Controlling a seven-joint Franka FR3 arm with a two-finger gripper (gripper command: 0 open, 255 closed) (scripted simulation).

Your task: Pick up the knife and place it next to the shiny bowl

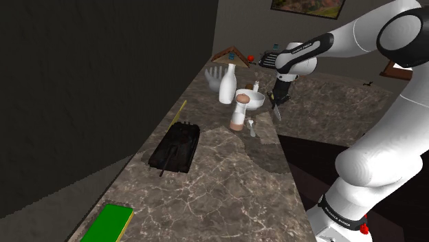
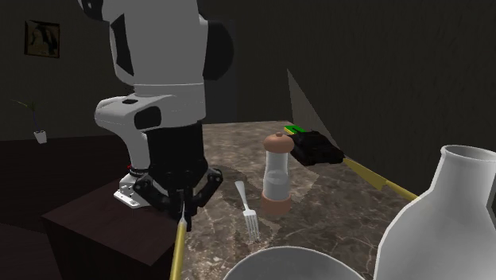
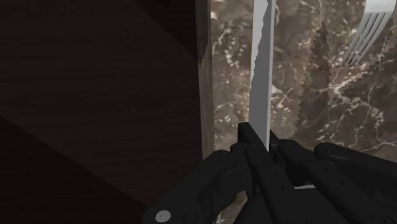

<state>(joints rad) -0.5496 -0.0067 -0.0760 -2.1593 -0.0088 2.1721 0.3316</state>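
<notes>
Gripper (image 3: 257, 137) is clamped on the knife (image 3: 262, 63), which is held roughly level in the jaws. The blade is long, narrow and pale grey, with smooth edges. It is over the marble counter (image 1: 227, 185) by its edge, near the fork (image 2: 248, 211) and just beside the white bowl (image 1: 251, 99). Whether the tip touches the counter is unclear.

fork (image 2: 246, 209) | pepper mill (image 2: 277, 173) | white vase (image 1: 227, 86) | black tank (image 1: 176, 146) | green book (image 1: 108, 223) | marble counter (image 1: 227, 189)

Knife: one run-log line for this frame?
gripper shut on knife | blade along counter edge | white bowl nearby | placement pending
</notes>
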